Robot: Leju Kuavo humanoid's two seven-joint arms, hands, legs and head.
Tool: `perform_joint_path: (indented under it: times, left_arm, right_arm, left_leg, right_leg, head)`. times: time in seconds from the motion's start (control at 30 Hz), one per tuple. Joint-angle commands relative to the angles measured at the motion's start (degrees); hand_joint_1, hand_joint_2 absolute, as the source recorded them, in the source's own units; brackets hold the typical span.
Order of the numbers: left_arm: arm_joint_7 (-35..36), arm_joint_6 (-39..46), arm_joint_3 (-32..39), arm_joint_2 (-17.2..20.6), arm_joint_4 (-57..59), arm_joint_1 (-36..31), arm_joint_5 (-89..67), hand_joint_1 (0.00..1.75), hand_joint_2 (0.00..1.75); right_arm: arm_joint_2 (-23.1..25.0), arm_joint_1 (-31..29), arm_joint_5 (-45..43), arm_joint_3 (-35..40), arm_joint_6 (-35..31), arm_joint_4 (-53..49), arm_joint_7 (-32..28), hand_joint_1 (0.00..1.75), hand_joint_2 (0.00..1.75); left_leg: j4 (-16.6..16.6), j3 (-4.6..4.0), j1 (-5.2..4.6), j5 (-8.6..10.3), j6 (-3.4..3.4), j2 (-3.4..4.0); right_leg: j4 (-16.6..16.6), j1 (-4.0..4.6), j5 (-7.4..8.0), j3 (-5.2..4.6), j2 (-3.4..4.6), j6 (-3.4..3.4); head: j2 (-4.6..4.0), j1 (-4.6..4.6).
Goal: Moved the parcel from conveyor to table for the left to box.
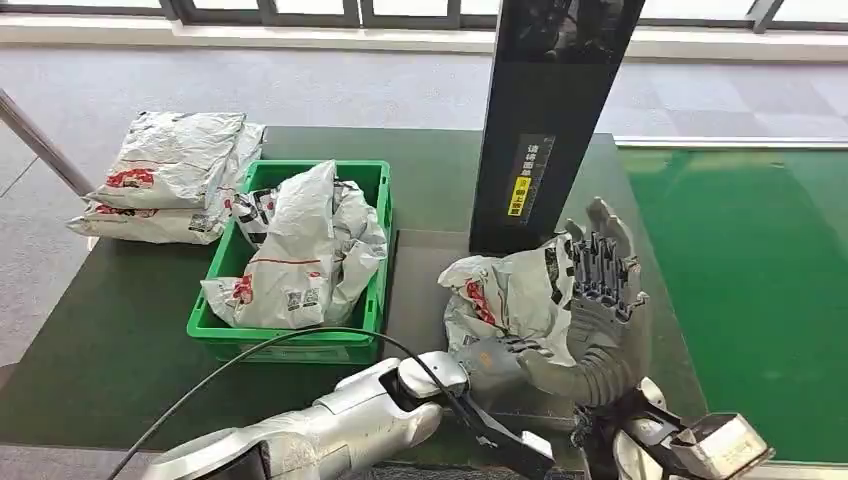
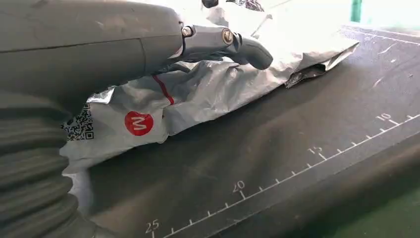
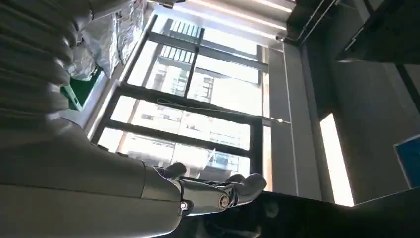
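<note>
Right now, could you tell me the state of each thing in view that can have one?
parcel: crumpled, lying on the table, left hand on it
green crate: holds several parcels
stacked parcels: piled beside the crate
left hand: resting on the parcel
right hand: raised, fingers apart, holding nothing

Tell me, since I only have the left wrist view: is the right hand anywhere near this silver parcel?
Observer: Yes. In the head view the right hand is raised beside the parcel, fingers spread and pointing up, holding nothing.
Operator: Where would the parcel be boxed?
Observer: A green crate sits on the table, on the robot's left of the parcel, already holding several silver bags.
Operator: Any other parcels outside the crate?
Observer: A stack of silver bags lies at the table's far left corner.
</note>
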Motion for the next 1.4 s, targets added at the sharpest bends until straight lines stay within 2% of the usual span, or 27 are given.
perform_joint_path:
  times: [0.03,0.13,0.3,0.33,0.37,0.53,0.57,0.67,0.73,0.77,0.8,0.83,0.97,1.0,1.03,1.07,1.4]
  left_arm:
    - [3.49,0.39,-4.02,1.86,6.80,-2.57,0.84,0.00,1.75]
    - [5.65,2.54,-1.63,1.86,8.52,-3.15,2.68,0.00,1.75]
    - [8.45,14.24,3.70,1.86,9.59,-4.94,4.92,0.00,1.75]
    - [7.91,14.49,4.69,1.86,9.69,-5.31,5.58,0.00,1.75]
    - [7.24,15.20,5.40,1.86,9.53,-5.72,5.89,1.75,1.75]
    - [6.66,16.78,6.90,1.86,7.27,-6.85,5.96,1.75,1.75]
    - [6.66,16.78,6.90,1.86,7.27,-6.85,5.96,1.75,1.75]
    - [6.27,18.36,7.21,1.86,5.82,-6.82,5.89,1.75,1.75]
    - [4.50,18.83,7.97,1.86,3.38,-7.14,6.28,1.75,1.75]
    - [4.11,17.68,8.10,1.86,2.36,-7.23,6.56,1.75,1.75]
    - [3.80,15.20,7.69,1.86,0.47,-7.48,6.53,1.75,1.75]
    - [3.68,14.83,7.56,1.86,0.12,-7.50,6.48,1.75,1.75]
    - [0.25,14.28,11.17,1.86,-4.60,-6.72,7.30,1.75,1.75]
    - [0.02,14.10,11.76,1.86,-4.98,-6.77,7.26,1.69,1.75]
    - [-0.69,14.53,13.29,1.86,-5.83,-6.60,6.68,0.07,1.75]
    - [-0.96,14.83,14.59,1.86,-6.44,-6.37,6.28,0.00,1.75]
    - [0.32,11.95,19.96,1.86,-4.37,-3.55,-1.40,0.00,1.75]
  right_arm:
    - [-2.00,-1.67,-0.18,3.29,-0.75,3.05,0.13,0.00,1.75]
    - [-1.93,-2.13,-0.01,3.47,-0.86,3.31,0.13,0.00,1.75]
    - [-1.98,-2.18,0.92,4.09,-2.19,3.39,0.13,0.00,1.75]
    - [-2.13,-2.22,0.49,4.23,-1.83,3.71,0.13,0.00,1.75]
    - [-2.17,-2.35,0.45,4.29,-1.77,3.81,0.13,0.00,1.75]
    - [-1.97,-2.81,1.12,4.75,-2.32,4.02,0.13,0.00,1.75]
    - [-1.97,-2.81,1.12,4.75,-2.32,4.02,0.13,0.00,1.75]
    - [-1.98,-2.42,0.96,4.76,-2.10,3.60,0.13,0.00,1.75]
    - [-2.18,-1.87,1.22,4.83,-1.67,3.14,0.13,0.00,1.75]
    - [-2.17,-1.53,1.43,4.80,-1.83,2.71,0.13,0.00,1.75]
    - [-2.37,-0.90,1.27,4.84,-1.63,2.10,0.13,0.00,1.75]
    - [-2.41,-0.85,1.14,4.79,-1.57,2.05,0.13,0.00,1.75]
    - [-2.97,-0.96,0.55,4.62,-0.35,2.36,0.13,0.00,1.75]
    - [-3.07,-1.10,0.55,4.70,-0.29,2.59,0.13,0.00,1.75]
    - [-3.06,-1.59,0.16,4.79,0.06,3.12,0.13,0.00,1.75]
    - [-2.99,-1.92,0.23,4.91,0.21,3.57,0.13,0.00,1.75]
    - [-2.32,-4.49,0.59,5.97,1.32,6.42,0.13,0.00,1.75]
  left_leg:
    - [-0.06,0.05,0.04,0.05,-0.03,0.23]
    - [-0.13,0.04,0.06,0.16,-0.09,0.28]
    - [0.00,-0.03,0.07,0.21,-0.13,0.27]
    - [-0.05,-0.13,0.08,0.30,-0.14,0.33]
    - [0.01,-0.12,0.07,0.32,-0.13,0.24]
    - [0.07,-1.23,0.10,0.73,-0.01,0.32]
    - [0.01,-1.28,0.08,0.74,0.05,0.41]
    - [-0.21,-2.11,0.10,1.16,0.09,0.47]
    - [-0.18,-1.85,0.02,1.12,0.10,0.21]
    - [-0.14,-1.97,0.02,1.18,0.13,0.14]
    - [-0.23,-1.45,0.02,1.55,0.11,0.01]
    - [-0.04,-1.67,0.01,1.87,0.08,-0.09]
    - [-0.02,-1.67,0.00,1.72,0.04,-0.05]
    - [-0.07,-1.60,0.01,1.65,0.01,-0.01]
    - [-0.02,-1.69,-0.01,1.59,0.01,-0.03]
    - [-0.01,-1.69,0.01,1.53,0.01,-0.03]
    - [-0.09,-1.56,0.02,1.32,-0.05,0.11]
  right_leg:
    - [-0.08,0.05,0.14,-0.03,0.22,-0.04]
    - [-0.15,0.07,0.27,-0.06,0.26,-0.08]
    - [0.00,0.08,0.32,-0.11,0.26,-0.10]
    - [-0.05,0.09,0.45,-0.22,0.31,-0.14]
    - [0.02,0.08,0.41,-0.20,0.24,-0.09]
    - [0.03,0.11,0.73,-1.33,0.30,-0.08]
    - [0.00,0.08,0.62,-1.41,0.33,-0.07]
    - [-0.20,0.12,0.88,-1.80,0.34,-0.04]
    - [-0.15,0.03,1.13,-1.43,0.13,0.01]
    - [-0.14,0.04,1.23,-1.58,0.08,0.02]
    - [-0.25,0.03,1.41,-1.47,-0.03,-0.01]
    - [-0.05,0.02,1.75,-1.66,-0.08,0.08]
    - [-0.03,0.02,1.64,-1.67,-0.01,0.04]
    - [-0.09,0.04,1.57,-1.59,0.02,0.01]
    - [-0.01,0.00,1.54,-1.71,0.01,0.02]
    - [-0.02,0.03,1.49,-1.70,0.01,0.01]
    - [-0.09,0.04,1.31,-1.61,0.14,-0.01]
  head:
    - [0.00,0.00]
    - [0.00,0.00]
    - [0.00,0.00]
    - [0.00,0.00]
    - [0.00,0.00]
    - [0.00,0.02]
    - [0.00,0.00]
    - [0.00,-0.04]
    - [0.00,-0.02]
    - [0.00,0.02]
    - [0.00,0.02]
    - [0.02,0.02]
    - [0.00,0.00]
    - [0.00,0.00]
    - [0.00,0.00]
    - [0.00,0.00]
    - [0.00,0.00]
